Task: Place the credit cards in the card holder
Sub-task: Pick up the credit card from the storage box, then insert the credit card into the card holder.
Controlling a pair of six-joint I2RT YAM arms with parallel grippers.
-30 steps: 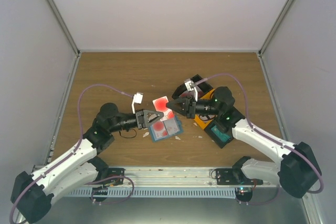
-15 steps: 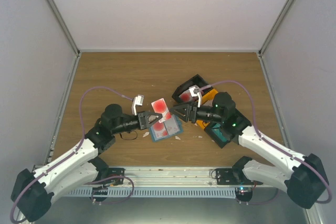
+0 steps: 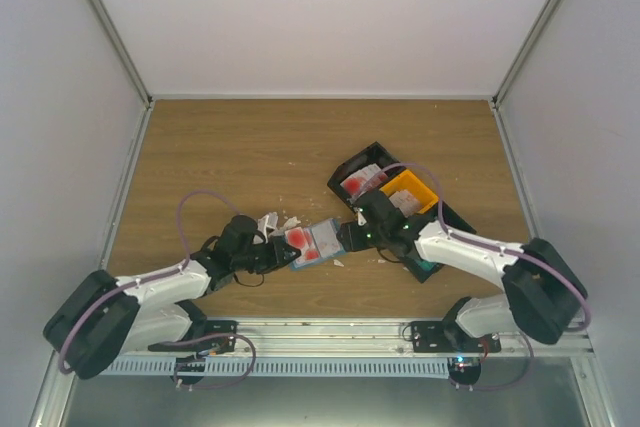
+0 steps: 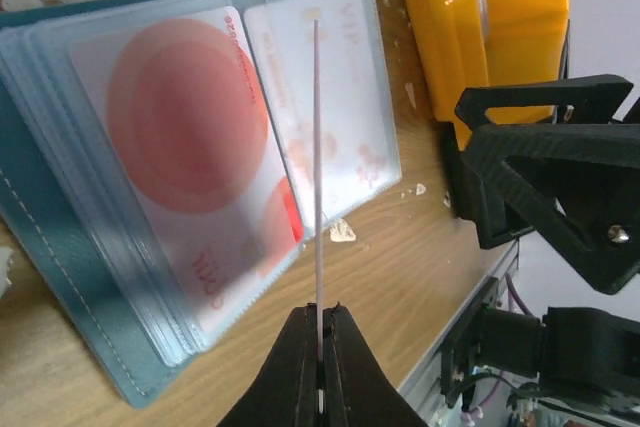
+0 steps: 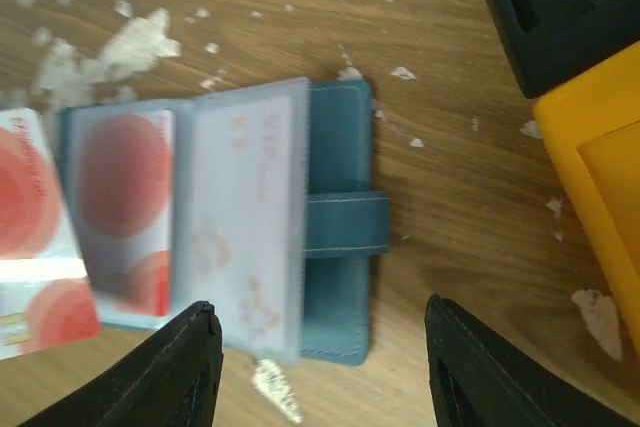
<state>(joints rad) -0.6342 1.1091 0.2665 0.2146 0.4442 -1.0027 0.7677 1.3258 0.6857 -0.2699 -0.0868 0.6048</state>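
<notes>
The blue-teal card holder (image 3: 322, 243) lies open on the table, its clear sleeves (image 4: 150, 177) fanned out. One sleeve holds a red-and-white card (image 5: 125, 197), another a whitish card (image 5: 245, 237). My left gripper (image 4: 320, 309) is shut on a thin red-and-white credit card (image 4: 317, 147), seen edge-on just above the sleeves. From above, that card (image 3: 297, 238) sits at the holder's left end, with the left gripper (image 3: 284, 251) to the left of it. My right gripper (image 5: 320, 309) is open and empty over the holder's strap side (image 5: 345, 225); it (image 3: 350, 237) is at the holder's right end.
A black tray (image 3: 345, 173) with more cards lies behind the right arm, an orange tray (image 3: 412, 190) beside it. Torn white scraps (image 3: 272, 220) litter the wood near the holder. The orange tray (image 4: 490, 17) and the right gripper's black fingers (image 4: 540, 177) are close by.
The right gripper has opened and let go of the red-and-white card; the left gripper has shut on it. Both arms have come down to the card holder.
</notes>
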